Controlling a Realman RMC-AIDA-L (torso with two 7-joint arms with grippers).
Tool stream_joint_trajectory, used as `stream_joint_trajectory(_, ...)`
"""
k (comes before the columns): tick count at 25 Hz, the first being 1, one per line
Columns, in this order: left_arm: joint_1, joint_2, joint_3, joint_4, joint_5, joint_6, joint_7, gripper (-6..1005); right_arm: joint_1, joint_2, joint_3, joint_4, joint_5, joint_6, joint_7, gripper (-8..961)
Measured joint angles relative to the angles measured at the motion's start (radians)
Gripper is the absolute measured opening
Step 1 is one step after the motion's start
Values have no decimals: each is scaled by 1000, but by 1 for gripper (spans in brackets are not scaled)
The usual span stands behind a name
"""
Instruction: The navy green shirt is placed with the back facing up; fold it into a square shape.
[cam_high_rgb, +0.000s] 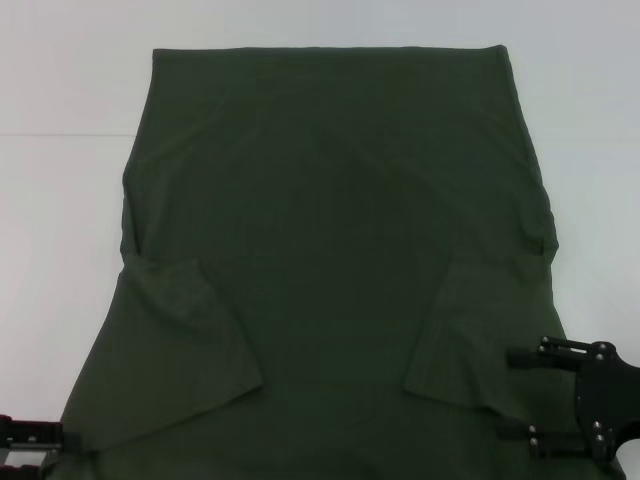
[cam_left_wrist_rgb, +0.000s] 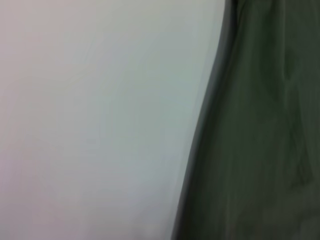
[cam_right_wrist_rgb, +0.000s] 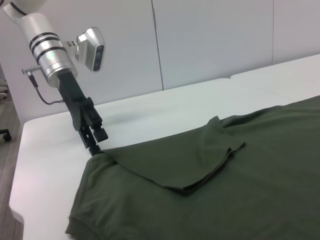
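Left claw (cam_right_wrist_rgb: 95, 145) is open at the navy green shirt (cam_high_rgb: 340, 250)'s near corner; right claw (cam_high_rgb: 520, 395) spreads released over its opposite shoulder.

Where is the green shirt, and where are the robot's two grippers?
green shirt (cam_high_rgb: 340, 230): head view, on the plain middle of its back.
left gripper (cam_right_wrist_rgb: 93, 141): right wrist view, at the fingertips meeting the shirt's edge.
right gripper (cam_high_rgb: 515, 392): head view, in the gap between its two black fingers, over the shirt.

A: What colour is the navy green shirt (cam_high_rgb: 330, 250)?
B: Dark olive green, plain all over, no print showing.
A: And the bench (cam_high_rgb: 60, 200)?
B: White. The right hand (cam_high_rgb: 515, 395) is black; the left hand (cam_right_wrist_rgb: 95, 145) is black under a silver wrist.
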Motion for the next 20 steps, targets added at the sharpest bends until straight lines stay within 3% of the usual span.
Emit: stream_joint_trajectory(20, -49, -16, 20, -47, -11, -21, -2, 849, 3, -2, 2, -7, 1, -5, 6, 853)
